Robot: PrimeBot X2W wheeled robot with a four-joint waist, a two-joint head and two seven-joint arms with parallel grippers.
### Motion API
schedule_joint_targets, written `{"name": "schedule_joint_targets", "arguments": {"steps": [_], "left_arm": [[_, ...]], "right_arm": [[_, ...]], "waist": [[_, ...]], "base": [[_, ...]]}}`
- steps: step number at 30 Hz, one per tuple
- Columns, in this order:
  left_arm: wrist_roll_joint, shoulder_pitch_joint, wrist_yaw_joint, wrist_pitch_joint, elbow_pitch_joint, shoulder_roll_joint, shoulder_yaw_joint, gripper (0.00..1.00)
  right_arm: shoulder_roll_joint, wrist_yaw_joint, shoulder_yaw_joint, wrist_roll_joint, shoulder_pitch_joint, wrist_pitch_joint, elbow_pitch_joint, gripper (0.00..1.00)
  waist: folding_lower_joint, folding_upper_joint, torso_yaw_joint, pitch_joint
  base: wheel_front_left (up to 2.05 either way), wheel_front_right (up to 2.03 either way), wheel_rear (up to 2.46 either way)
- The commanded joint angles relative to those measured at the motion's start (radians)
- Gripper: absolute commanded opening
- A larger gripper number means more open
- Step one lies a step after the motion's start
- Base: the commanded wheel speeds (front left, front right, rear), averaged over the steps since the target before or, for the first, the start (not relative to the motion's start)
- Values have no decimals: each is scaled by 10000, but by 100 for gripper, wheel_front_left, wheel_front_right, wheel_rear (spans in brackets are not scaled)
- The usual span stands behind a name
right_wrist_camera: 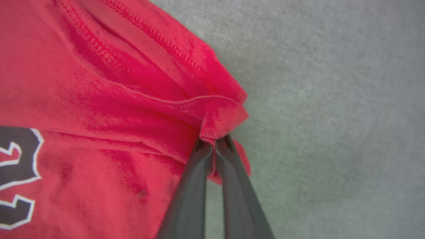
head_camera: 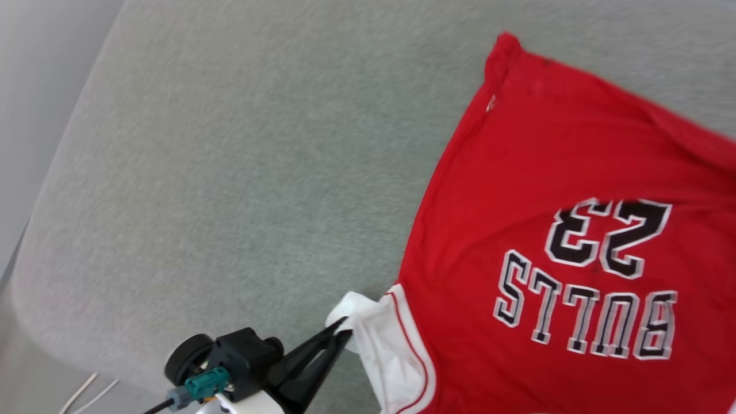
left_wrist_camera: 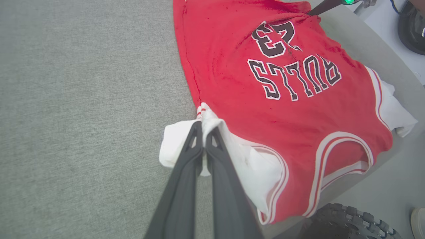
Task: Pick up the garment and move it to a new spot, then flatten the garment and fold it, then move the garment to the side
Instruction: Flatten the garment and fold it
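Two grippers, both clamped on cloth.

Left gripper (left_wrist_camera: 204,129): fingers pressed together, tips pinching a bunched fold of the white sleeve (left_wrist_camera: 176,146). A bit of red-and-white trim pokes up just past the tips. In the head view this gripper enters at the bottom edge, its fingers slanting up and right to the sleeve's crumpled end. A teal connector (head_camera: 206,384) sits on its dark body.

Right gripper (right_wrist_camera: 214,146): fingers together, nipping a red hem corner (right_wrist_camera: 224,113). The corner curls over the tips. The stitched hem line runs away up and left in the right wrist view.

Garment (head_camera: 546,172): spread across the right half of the head view, printed face up, lying on the grey padded surface (head_camera: 230,172). It is mostly flat, with soft wrinkles near both held points. The "BULLS 23" lettering (head_camera: 586,310), black with white outline, reads upside down from the head camera. In the left wrist view the striped neckline (left_wrist_camera: 342,149) lies close to the surface's near edge. The second white sleeve (left_wrist_camera: 395,113) is rumpled at the far right.

Surroundings: the padded surface has a rounded corner at the lower left of the head view, with pale floor beyond it. Thin white cables (head_camera: 86,394) lie on that floor. A knobby black tyre (left_wrist_camera: 352,220) shows at the bottom right of the left wrist view.
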Motion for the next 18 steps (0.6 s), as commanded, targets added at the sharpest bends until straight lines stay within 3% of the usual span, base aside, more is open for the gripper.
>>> {"name": "schedule_joint_targets", "arguments": {"steps": [1,9,18], "left_arm": [[-45,92,72,-29,57,70,95,0],[-194,586,345,-276,654,453,532,0],[-515,1131,517,-535,1023,517,718,0]], "right_arm": [[109,-5,17,121,509,-16,92,0],[225,-7,-86,829,2639,-366,-1147,0],[786,-5,-1138,1370,5282,-757,-2787,0]], "waist": [[0,0,-742,-748],[0,0,-1901,-1817],[0,0,-2729,-2578]], "base": [[0,0,0],[0,0,0],[0,0,0]]}}
